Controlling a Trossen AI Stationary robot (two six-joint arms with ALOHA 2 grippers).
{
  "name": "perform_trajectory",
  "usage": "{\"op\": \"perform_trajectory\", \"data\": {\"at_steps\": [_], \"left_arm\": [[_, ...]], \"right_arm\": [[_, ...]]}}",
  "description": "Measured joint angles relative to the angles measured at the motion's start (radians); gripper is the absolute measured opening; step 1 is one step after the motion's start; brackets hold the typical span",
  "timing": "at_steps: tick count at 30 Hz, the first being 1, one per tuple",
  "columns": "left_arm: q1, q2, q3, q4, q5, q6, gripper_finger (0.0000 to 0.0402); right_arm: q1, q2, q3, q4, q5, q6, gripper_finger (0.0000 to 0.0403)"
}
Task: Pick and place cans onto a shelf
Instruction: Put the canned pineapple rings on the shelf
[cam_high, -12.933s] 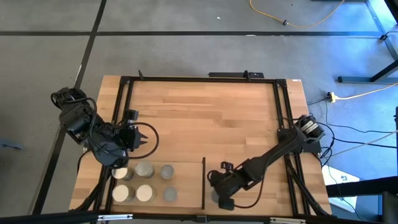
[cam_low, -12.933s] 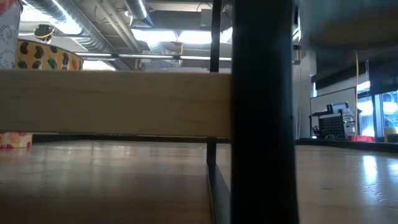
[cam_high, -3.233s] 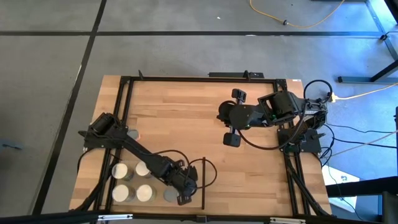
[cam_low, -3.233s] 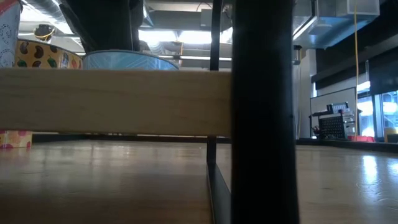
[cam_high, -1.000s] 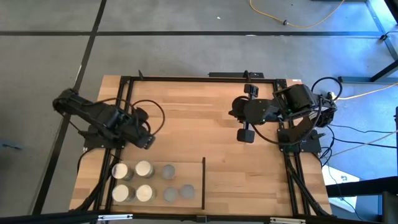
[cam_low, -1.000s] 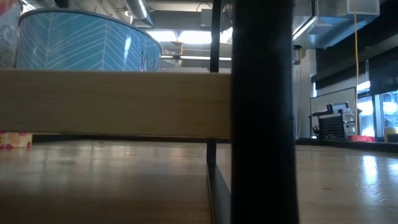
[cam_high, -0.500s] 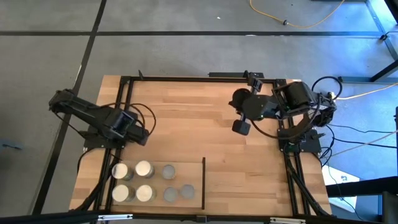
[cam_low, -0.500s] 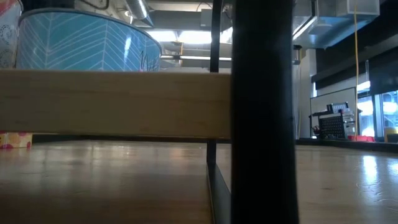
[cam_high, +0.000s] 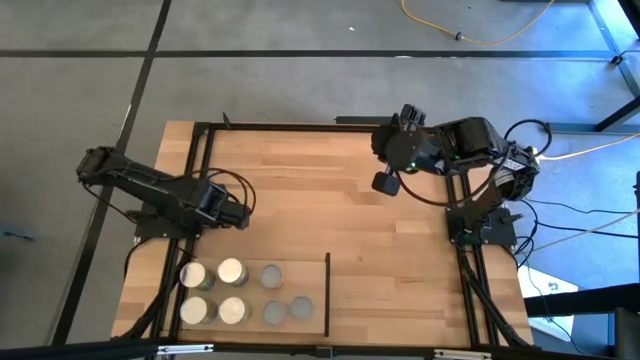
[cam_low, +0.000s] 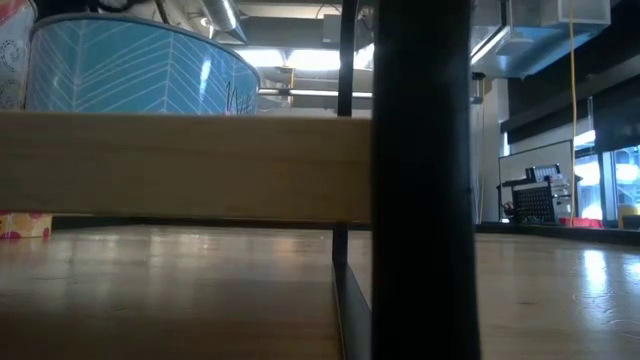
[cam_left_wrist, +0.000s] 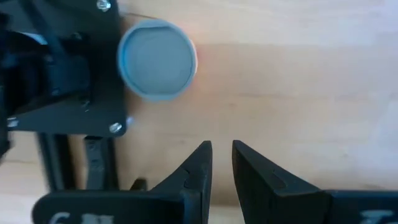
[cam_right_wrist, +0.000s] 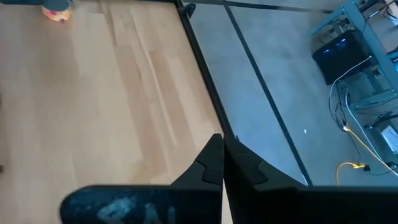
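Several cans with grey or cream tops stand on the light-wood shelf at the table's near left, beside its black divider. One blue-patterned can shows above the shelf's edge in the low view. Another can, blue-rimmed, stands on the table beside a black bracket, ahead of my left gripper. That gripper is empty, its fingers a narrow gap apart; it also shows at the table's left. My right gripper is shut and empty, near the far right.
The black table frame runs round the tabletop, and its rail shows by my right gripper. A black post fills the low view's middle. Bare wood lies between the two arms.
My right gripper has gone toward the table's far edge and has turned. One more can has been put on the shelf; the others there have stayed where they were.
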Motion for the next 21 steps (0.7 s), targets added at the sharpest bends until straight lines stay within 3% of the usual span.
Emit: {"op": "perform_trajectory", "data": {"at_steps": [11, 17, 21], "left_arm": [[0.116, 0.000, -0.152, 0.096, -0.013, -0.052, 0.0055], [0.164, 0.000, -0.166, 0.113, -0.102, -0.048, 0.0055], [0.193, 0.000, -0.167, 0.113, -0.108, -0.047, 0.0055]], "right_arm": [[-0.070, 0.000, 0.000, 0.000, 0.000, -0.104, 0.0005], [-0.110, 0.000, 0.000, 0.000, -0.001, -0.133, 0.0005], [-0.134, 0.000, 0.000, 0.000, -0.002, -0.136, 0.0005]]}}
